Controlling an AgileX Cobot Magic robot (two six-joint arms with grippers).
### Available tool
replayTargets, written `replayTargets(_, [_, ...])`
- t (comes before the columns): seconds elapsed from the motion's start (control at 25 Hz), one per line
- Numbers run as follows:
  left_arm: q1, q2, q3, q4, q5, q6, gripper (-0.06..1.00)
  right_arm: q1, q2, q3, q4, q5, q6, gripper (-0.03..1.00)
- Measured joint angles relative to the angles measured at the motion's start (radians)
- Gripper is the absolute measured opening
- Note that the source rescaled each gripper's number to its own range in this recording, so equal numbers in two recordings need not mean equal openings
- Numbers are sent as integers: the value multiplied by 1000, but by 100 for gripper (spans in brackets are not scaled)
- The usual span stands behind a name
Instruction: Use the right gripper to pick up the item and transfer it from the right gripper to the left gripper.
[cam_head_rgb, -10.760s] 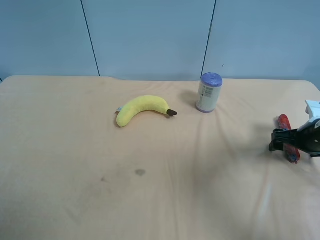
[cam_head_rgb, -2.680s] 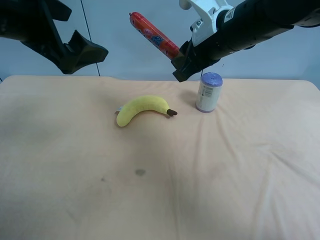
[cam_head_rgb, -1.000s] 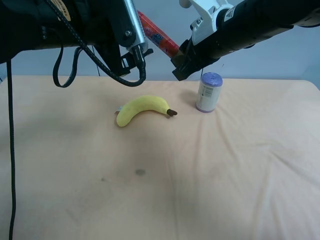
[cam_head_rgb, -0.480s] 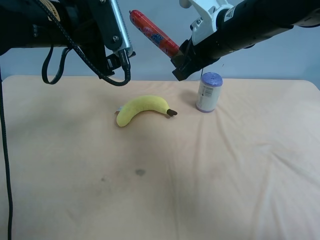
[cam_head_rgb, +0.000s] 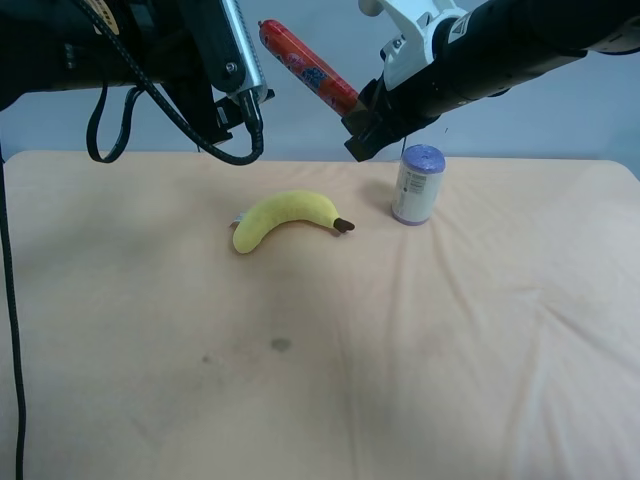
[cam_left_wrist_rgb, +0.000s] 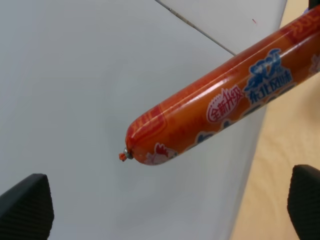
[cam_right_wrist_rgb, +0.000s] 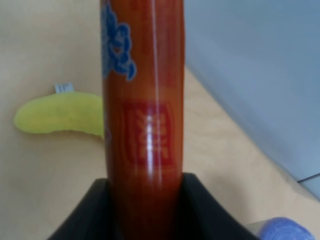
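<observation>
The item, a slim red stick with blue-and-white markings, is held high above the table, slanting up to the left. My right gripper is shut on its lower end; in the right wrist view the item rises out of the black fingers. My left gripper hangs just left of the item's free upper end. In the left wrist view its fingertips stand wide apart, open, and the item's clipped tip lies ahead of them, untouched.
A yellow plush banana lies on the tan tablecloth below the arms. A white-and-purple can stands upright to its right, under the right arm. A loose black cable hangs from the left arm along the view's left edge.
A second ago the left gripper overlapped the item's free end; it drew back to the left, then edged slightly toward it again. The right arm and the item stayed still.
</observation>
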Motion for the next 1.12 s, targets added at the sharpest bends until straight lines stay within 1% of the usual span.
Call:
replayTargets(0.2, [0, 0, 0, 46, 0, 2, 90, 0, 0, 0, 0, 0, 0, 1])
replayTargets(0.36, [0, 0, 0, 50, 4, 32, 90, 0, 0, 0, 0, 0, 0, 1])
replayTargets(0.48, [0, 5, -21, 53, 35, 53, 90, 0, 0, 0, 0, 0, 0, 1])
replayTargets(0.72, [0, 36, -95, 55, 82, 56, 90, 0, 0, 0, 0, 0, 0, 1])
replayTargets(0.96, [-1, 57, -137, 56, 89, 60, 90, 0, 0, 0, 0, 0, 0, 1])
replayTargets(1.12, [-17, 90, -141, 63, 99, 63, 90, 0, 0, 0, 0, 0, 0, 1])
